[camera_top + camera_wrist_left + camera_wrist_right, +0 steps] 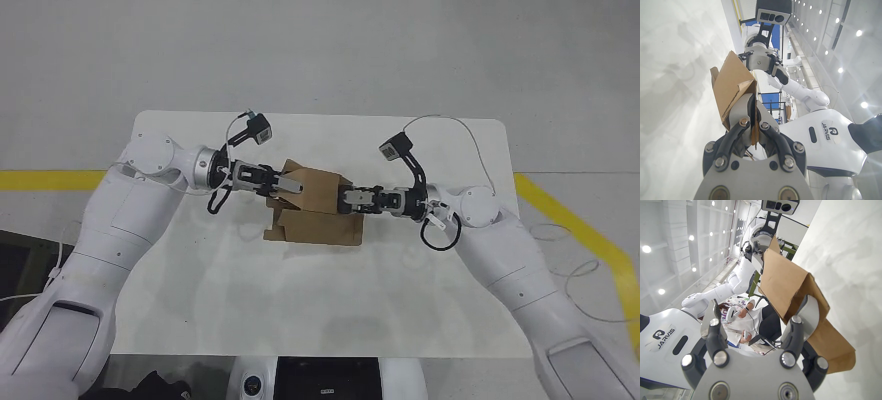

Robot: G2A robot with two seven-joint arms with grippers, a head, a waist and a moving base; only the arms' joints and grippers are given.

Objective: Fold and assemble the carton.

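A brown cardboard carton [318, 208], partly unfolded with flaps sticking out, is at the middle of the white table [200, 300]. My left gripper [753, 100] is shut on the edge of one carton panel [730, 85]; the cardboard runs between its two fingers. In the top view the left gripper [288, 186] sits at the carton's left upper corner. My right gripper [761, 300] is open. One of its fingers [810, 309] lies against a carton wall [783, 283], the other stands far off in the air. The right gripper [348, 199] meets the carton's right side.
The tabletop is bare around the carton, with free room toward the front edge and both sides. A yellow line [40, 180] runs on the grey floor beyond the table's ends. Cables [440, 125] loop above the right wrist.
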